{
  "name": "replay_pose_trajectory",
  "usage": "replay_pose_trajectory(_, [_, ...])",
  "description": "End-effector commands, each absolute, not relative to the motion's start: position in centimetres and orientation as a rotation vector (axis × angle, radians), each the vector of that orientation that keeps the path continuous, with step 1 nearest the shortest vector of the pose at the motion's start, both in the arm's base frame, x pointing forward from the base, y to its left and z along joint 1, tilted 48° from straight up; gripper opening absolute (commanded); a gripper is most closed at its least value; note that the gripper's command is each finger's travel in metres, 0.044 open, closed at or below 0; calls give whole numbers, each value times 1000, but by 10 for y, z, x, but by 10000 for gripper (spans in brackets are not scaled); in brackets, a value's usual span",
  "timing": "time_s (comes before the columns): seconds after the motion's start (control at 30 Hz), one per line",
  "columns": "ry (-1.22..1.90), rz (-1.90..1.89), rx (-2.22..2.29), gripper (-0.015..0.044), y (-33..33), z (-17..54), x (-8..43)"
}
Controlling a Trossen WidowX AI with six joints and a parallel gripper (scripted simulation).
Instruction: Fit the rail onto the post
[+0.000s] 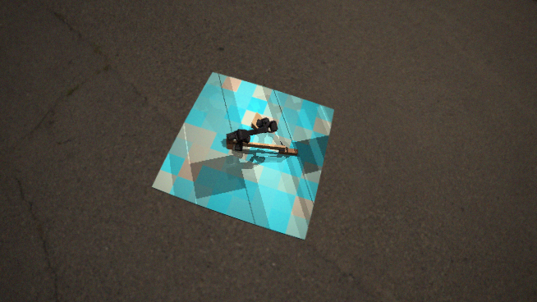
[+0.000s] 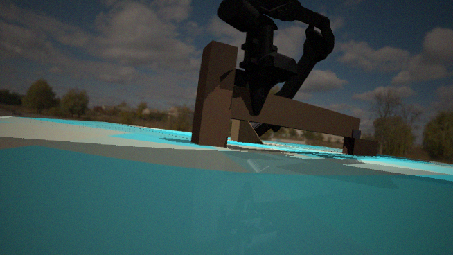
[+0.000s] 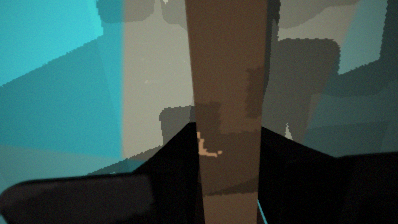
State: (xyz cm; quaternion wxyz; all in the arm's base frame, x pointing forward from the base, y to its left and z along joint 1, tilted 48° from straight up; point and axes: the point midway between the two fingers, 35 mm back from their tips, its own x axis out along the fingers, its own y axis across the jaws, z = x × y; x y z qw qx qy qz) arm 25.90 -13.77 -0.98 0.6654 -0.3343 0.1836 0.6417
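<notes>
The claw is only slightly open, its fingers closed against the rail on both sides. From above, the rail runs from the tall post at nine o'clock to the low footboard block between three and four o'clock. Its near end is up off the table and appears to meet the post; its far end sits at the bracket. The pegs are hidden, so full seating cannot be confirmed, and the slanted side view makes level hard to judge.

The step in hand looks like the release, with the fitting probably done. The fingers should spread slowly and evenly, so neither drags the rail sideways, and the arm should hold its place until both sides have daylight. Then it should lift straight toward twelve o'clock in the side view, without brushing the post. Twisting or backing toward three o'clock too soon could draw the rail off the pegs.
</notes>
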Motion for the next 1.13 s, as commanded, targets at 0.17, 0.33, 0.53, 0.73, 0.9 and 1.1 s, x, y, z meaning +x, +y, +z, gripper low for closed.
replay_pose_trajectory(0.17, [415, 1449, -754, 315, -137, -10, 259])
replay_pose_trajectory(0.33, [415, 1449, -754, 440, -137, -10, 259])
replay_pose_trajectory(0.53, [415, 1446, -756, 440, -139, 11, 254])
replay_pose_trajectory(0.73, [416, 1444, -759, 440, -139, 31, 249])
replay_pose_trajectory(0.9, [416, 1444, -759, 440, -139, 31, 249])
replay_pose_trajectory(1.1, [416, 1444, -759, 440, -139, 31, 249])
